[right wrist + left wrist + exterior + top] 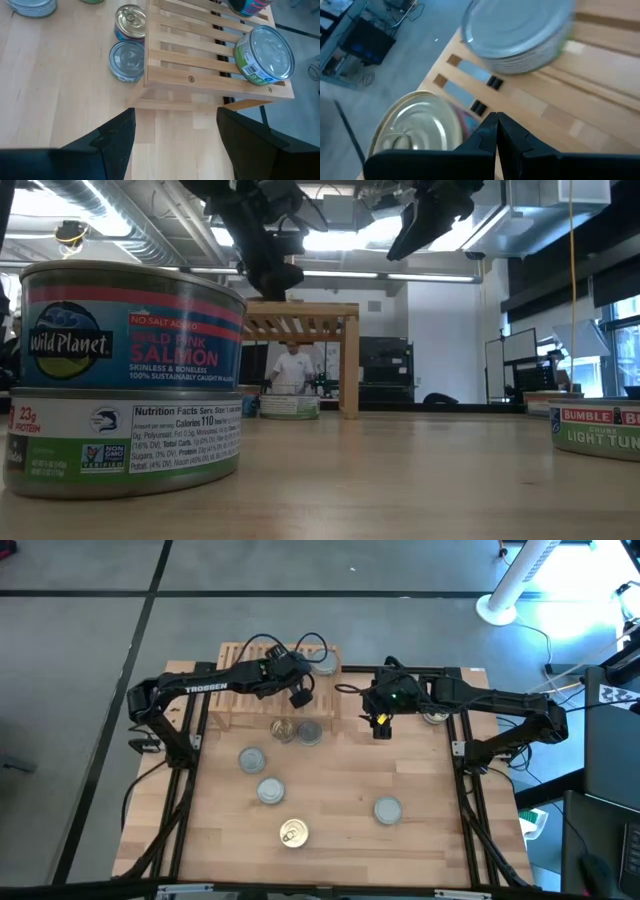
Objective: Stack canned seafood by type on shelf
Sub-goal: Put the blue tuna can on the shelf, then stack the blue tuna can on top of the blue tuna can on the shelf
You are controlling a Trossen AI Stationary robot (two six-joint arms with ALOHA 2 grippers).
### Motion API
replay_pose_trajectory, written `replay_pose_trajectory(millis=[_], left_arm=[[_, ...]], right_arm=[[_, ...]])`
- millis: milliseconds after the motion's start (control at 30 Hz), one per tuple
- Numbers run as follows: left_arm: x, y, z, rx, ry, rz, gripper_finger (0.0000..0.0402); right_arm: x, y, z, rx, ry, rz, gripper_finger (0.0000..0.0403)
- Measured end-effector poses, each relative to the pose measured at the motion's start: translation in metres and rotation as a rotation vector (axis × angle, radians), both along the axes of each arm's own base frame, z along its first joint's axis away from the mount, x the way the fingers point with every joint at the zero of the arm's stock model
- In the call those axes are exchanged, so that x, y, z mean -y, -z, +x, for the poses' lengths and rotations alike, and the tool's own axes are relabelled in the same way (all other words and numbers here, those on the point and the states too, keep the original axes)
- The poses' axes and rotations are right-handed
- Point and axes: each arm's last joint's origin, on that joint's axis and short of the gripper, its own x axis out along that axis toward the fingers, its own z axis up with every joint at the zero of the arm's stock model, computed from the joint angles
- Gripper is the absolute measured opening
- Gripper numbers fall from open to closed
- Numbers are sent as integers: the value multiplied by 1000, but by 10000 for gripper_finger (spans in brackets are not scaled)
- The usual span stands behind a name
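the shelf (240, 700) is the landmark here. it stands at the far edge of the table (420, 840), toward the left side.

the left gripper (298, 696) hangs over the shelf's right half, a bit above the slats. its two fingers are pressed tight together and hold nothing. my guess is it has no tin to carry right now, so it is free to go and get one.

a silver tin (264, 54) sits on the shelf's top near its right corner. it looks like the start of the silver pile. a gold tin (283, 728) and a grey tin (309, 732) sit side by side on the table, touching, just in front of the shelf. they wait close by, so they are easy to reach.

more tins lie farther out from the shelf toward the near edge: two silver ones (252, 760), a gold one (292, 833) and another silver one (388, 809). none of these are sorted yet.

the right gripper (381, 724) hovers over the table just right of the shelf. its fingers are spread wide apart with nothing between them, ready to pick up a tin.
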Motion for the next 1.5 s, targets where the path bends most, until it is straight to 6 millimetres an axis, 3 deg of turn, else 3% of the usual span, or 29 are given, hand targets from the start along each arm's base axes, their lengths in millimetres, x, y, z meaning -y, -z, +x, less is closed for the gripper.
replay_pose_trajectory(millis=[267, 500, 800, 1067, 1200, 1333, 1500], left_arm=[[26, -28, 3, 71, 84, 32, 5], [69, -50, -5, 137, 213, -6, 5], [135, -44, -11, 104, 459, -313, 5], [187, -39, -14, 82, 649, -492, 8], [207, -38, -15, 98, 670, -533, 35], [227, -37, -12, 152, 690, -596, 83], [255, -36, -16, 150, 780, -638, 134]], right_arm=[[0, 1, -1, -6, 12, 14, 276], [-2, 2, -1, -8, 3, 72, 276], [-6, 3, 2, 38, -78, 244, 276], [-15, 23, 5, 24, -280, 477, 276], [-27, 36, 9, -19, -318, 583, 276], [-52, 44, 22, -14, -364, 626, 276], [-90, 52, 34, -8, -509, 475, 276]])
